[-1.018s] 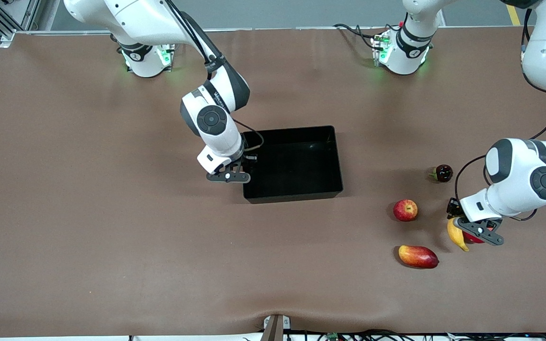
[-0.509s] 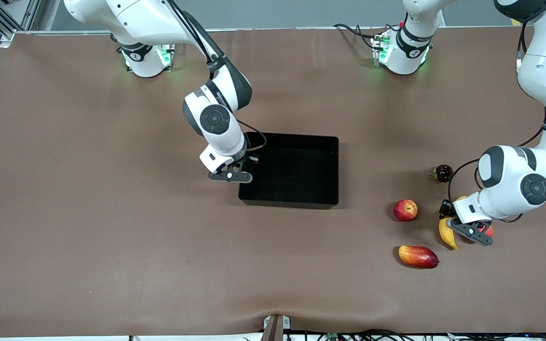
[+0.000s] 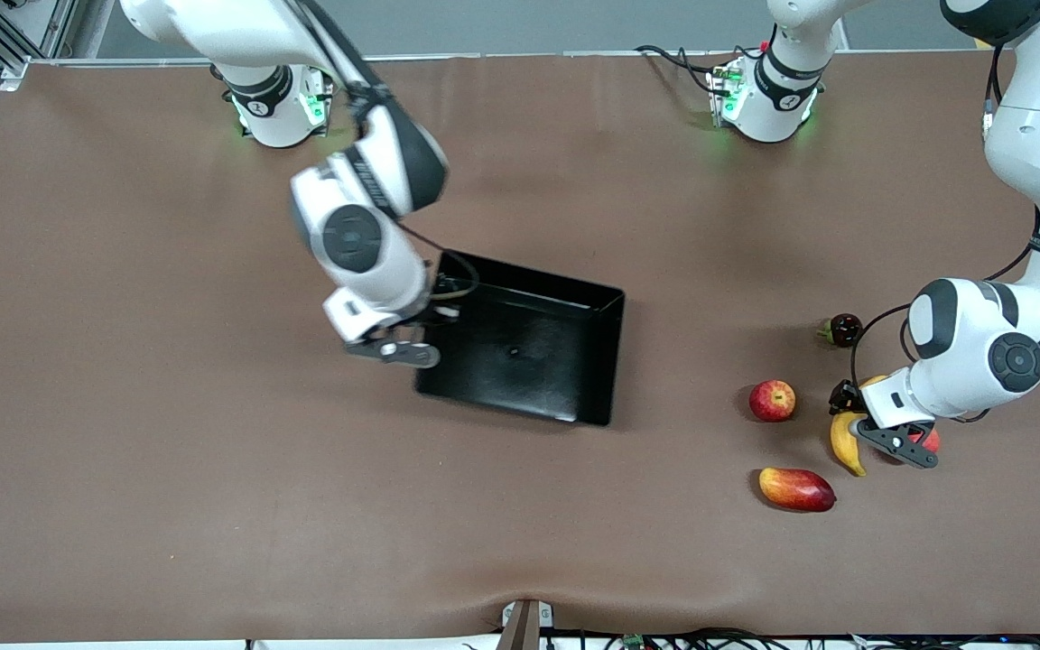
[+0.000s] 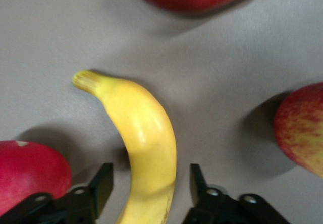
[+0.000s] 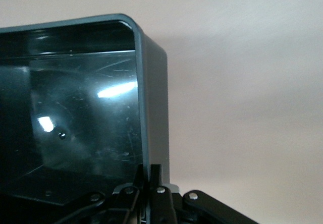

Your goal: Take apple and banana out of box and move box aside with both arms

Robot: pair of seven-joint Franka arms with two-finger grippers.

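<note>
The black box [image 3: 529,361] is held skewed above mid-table. My right gripper [image 3: 394,350] is shut on the box's wall at the right arm's end, and the right wrist view shows the fingers [image 5: 150,176] pinching that wall [image 5: 154,108]. The yellow banana [image 3: 845,440] lies on the table at the left arm's end. My left gripper [image 3: 886,440] is low over it and open. In the left wrist view its fingers [image 4: 101,183] straddle the banana [image 4: 144,148] with gaps on both sides. The small red-yellow apple [image 3: 772,400] lies beside the banana, toward the box, and shows in the left wrist view [image 4: 303,128].
A red-yellow mango [image 3: 796,488] lies nearer the front camera than the apple. A plain red round fruit [image 3: 928,441] sits partly under my left gripper, beside the banana. A small dark fruit [image 3: 843,329] lies farther from the camera.
My right gripper has lifted the box and carried it toward the right arm's end and turned it askew. My left gripper and the banana have shifted slightly toward the apple.
</note>
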